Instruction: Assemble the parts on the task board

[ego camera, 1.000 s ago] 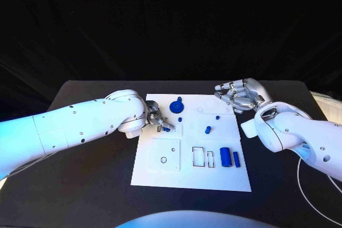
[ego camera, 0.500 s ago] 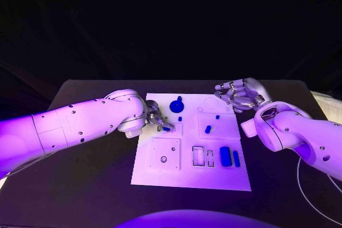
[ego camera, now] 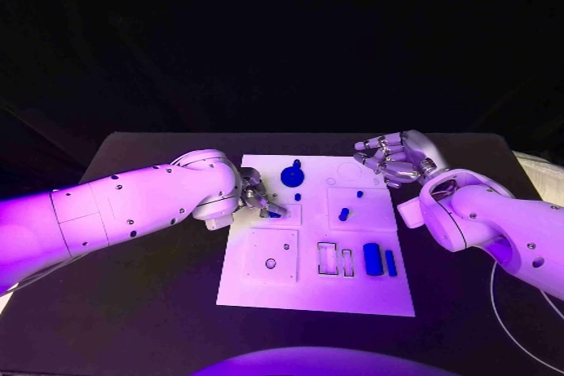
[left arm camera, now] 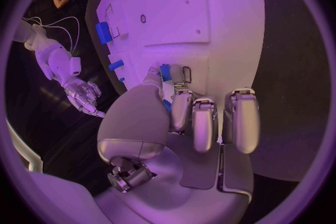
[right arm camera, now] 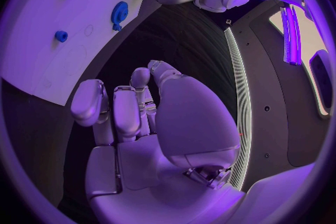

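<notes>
**Operator:** I'm looking down at the flat white rectangular task board (ego camera: 315,290) in the middle of the black table (ego camera: 141,311). My silver left hand (ego camera: 258,201) is at the board's left edge, fingertips down on a small blue part (ego camera: 274,214) by a rectangular recess there.

**Supervisor:** Is it holding that piece?

**Operator:** From the left wrist view, the thumb (left arm camera: 155,79) lies against the small blue part (left arm camera: 165,72) and the other fingers are curled in close beside it. I'd call it pinched, fingers narrow.

**Supervisor:** And the other side?

**Operator:** My silver right hand (ego camera: 394,157) hovers past the board's far right corner, above the table. Its fingers are curled in together, and I see nothing in them in the right wrist view (right arm camera: 140,117).

**Supervisor:** What else is on the board?

**Operator:** A round blue gear-like disc (ego camera: 292,176) sits near the far edge, with a tiny blue peg (ego camera: 297,196) just nearside of it. A short blue pin (ego camera: 343,214) stands near the middle right. Toward the near right, a fat blue cylinder (ego camera: 372,258) lies beside a thinner blue bar (ego camera: 389,263), close together; I cannot tell if they touch. Left of them are two narrow empty rectangular slots (ego camera: 337,259) and a raised square plate with a round hole (ego camera: 270,256).
</notes>
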Tool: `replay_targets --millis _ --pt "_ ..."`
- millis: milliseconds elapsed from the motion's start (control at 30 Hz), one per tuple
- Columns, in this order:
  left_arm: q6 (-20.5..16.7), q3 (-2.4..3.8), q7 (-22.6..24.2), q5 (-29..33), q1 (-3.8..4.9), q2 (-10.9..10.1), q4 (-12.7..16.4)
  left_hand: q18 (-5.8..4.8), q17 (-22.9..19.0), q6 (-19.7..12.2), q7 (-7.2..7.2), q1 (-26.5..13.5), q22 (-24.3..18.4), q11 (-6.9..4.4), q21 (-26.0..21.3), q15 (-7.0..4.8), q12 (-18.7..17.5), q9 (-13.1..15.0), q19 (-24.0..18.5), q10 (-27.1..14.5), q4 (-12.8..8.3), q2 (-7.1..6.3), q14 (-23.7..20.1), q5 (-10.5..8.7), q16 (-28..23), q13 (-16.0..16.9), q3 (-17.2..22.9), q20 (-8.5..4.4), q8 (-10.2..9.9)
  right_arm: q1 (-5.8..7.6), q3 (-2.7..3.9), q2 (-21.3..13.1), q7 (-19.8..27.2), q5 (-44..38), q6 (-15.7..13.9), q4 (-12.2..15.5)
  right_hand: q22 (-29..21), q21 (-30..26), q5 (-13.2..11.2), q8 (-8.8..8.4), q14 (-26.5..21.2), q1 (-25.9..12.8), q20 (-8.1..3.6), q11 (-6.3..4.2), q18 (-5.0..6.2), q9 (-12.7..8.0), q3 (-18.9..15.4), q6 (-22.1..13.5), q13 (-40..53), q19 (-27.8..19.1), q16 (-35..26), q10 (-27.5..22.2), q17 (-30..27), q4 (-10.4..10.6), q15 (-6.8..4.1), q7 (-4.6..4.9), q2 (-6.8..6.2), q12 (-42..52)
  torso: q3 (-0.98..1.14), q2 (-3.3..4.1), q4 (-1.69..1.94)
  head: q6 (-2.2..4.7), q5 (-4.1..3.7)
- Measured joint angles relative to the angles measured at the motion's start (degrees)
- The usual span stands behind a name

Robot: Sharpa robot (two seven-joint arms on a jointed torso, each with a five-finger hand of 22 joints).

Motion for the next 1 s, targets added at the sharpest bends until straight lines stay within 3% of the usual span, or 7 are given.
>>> replay_targets --millis 1000 --pt "-1.9 0.00 0.0 0.7 -0.02 0.2 -0.1 0.00 0.0 0.0 -0.01 -1.4 0.0 0.00 0.0 0.00 0.0 0.5 0.0 0.0 1.2 -0.49 0.0 0.00 0.0 0.1 -2.4 0.00 0.0 -0.15 -0.10 0.2 0.0 0.0 0.1 -0.2 -0.1 0.0 0.0 0.00 0.0 0.0 0.00 0.01 0.00 0.0 0.2 0.0 -0.2 0.0 0.0 -0.4 -0.1 -0.2 0.00 0.00 0.00 0.0 0.04 0.03 -0.05 0.11 0.09"
